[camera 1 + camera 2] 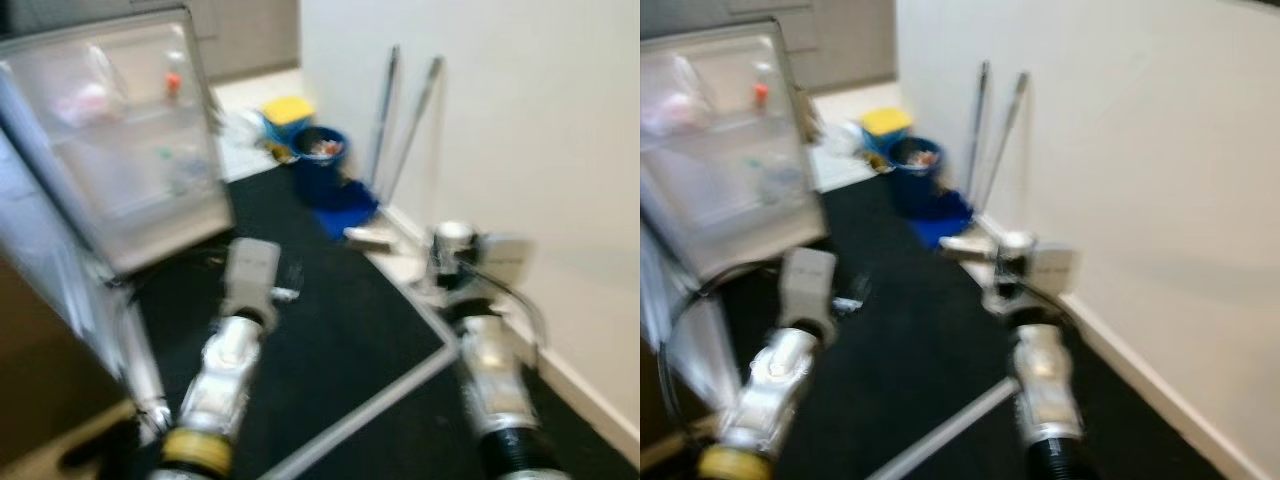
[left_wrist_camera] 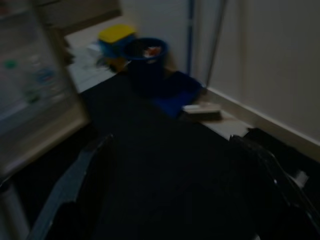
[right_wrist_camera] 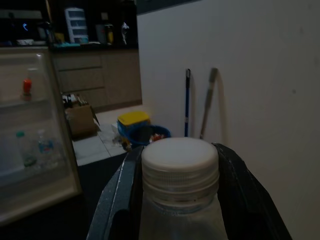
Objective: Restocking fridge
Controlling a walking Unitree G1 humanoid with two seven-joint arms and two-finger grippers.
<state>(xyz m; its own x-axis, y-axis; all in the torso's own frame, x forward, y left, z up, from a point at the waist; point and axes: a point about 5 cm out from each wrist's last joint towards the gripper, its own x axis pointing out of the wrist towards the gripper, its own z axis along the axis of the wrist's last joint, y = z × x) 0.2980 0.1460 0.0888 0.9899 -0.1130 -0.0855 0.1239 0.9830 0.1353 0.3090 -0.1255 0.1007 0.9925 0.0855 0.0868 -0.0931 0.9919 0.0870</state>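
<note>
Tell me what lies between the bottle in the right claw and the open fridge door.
Mostly bare dark floor, with the left arm reaching across it, between the bottle in the right claw and the fridge door; head views show this.

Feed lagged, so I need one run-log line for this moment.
right end effector: shut on clear white-capped plastic bottle | left end effector: open, empty | open white fridge door: ahead-left | views blurred

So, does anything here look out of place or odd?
Nothing is spilled or damaged as far as the blur shows. The fridge door stands open, and the right claw holds a white-capped bottle. A blue bucket and two long handles sit by the wall.
</note>
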